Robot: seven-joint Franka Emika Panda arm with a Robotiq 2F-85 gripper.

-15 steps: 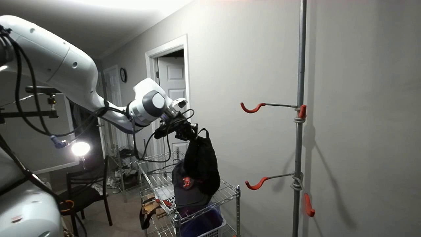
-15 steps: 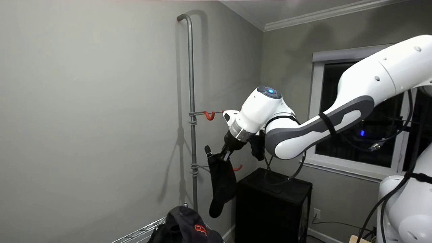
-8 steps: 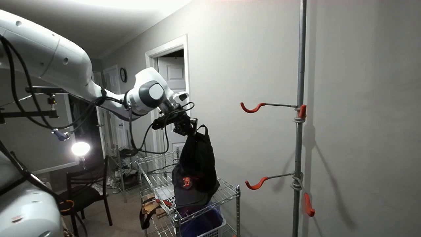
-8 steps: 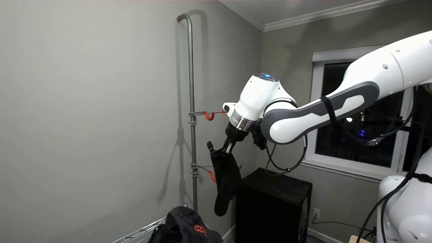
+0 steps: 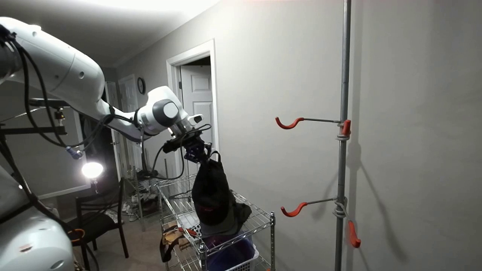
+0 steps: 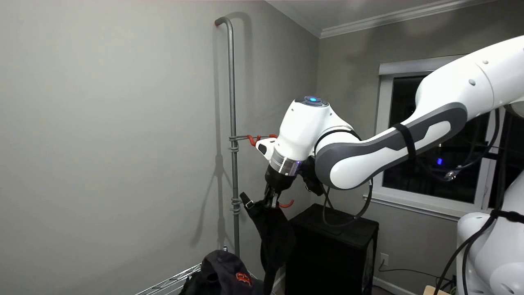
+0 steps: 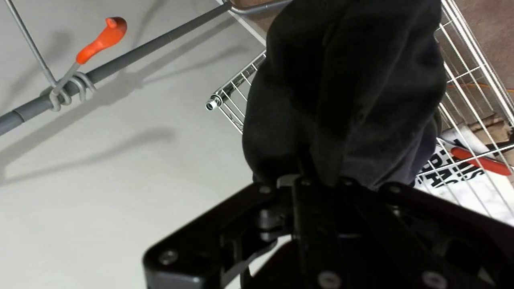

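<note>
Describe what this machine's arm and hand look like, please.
The arm is white and dark grey, with smooth, rounded segments and a black strap around it. Toward its end a small blue light glows, with a silver collar below. Black cables run loosely alongside. The gripper, its hand, is black and angular, with exposed screw heads.
</note>
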